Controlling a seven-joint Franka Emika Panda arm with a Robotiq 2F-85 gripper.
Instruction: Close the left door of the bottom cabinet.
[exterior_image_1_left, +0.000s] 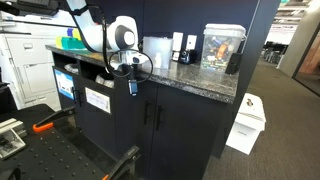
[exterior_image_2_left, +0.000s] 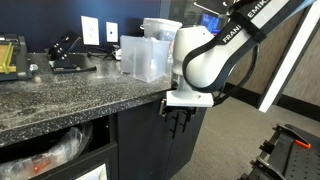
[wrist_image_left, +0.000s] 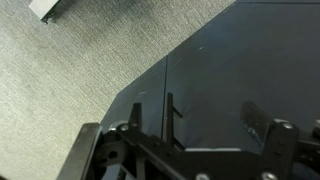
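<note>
The bottom cabinet (exterior_image_1_left: 190, 125) is low and black with a speckled granite top (exterior_image_2_left: 60, 95). A panel beside its left door (exterior_image_1_left: 112, 120) carries a white label (exterior_image_1_left: 98, 100), and a corner of that label shows in an exterior view (exterior_image_2_left: 95, 172). In the wrist view the left door (wrist_image_left: 135, 95) meets the right door (wrist_image_left: 240, 70) at a seam and they look about flush, with a slim handle (wrist_image_left: 168, 115) on each side. My gripper (exterior_image_1_left: 131, 88) (exterior_image_2_left: 180, 125) (wrist_image_left: 195, 112) hangs open and empty just in front of the doors, near the handles and below the counter edge.
A narrow black panel with a blue-white label (exterior_image_1_left: 66, 85) stands beside the left door. Clear containers (exterior_image_2_left: 145, 55) and a tank (exterior_image_1_left: 222, 48) sit on the counter. A white box (exterior_image_1_left: 248, 120) is on the carpet. An orange-handled cart (exterior_image_1_left: 45, 128) is in front.
</note>
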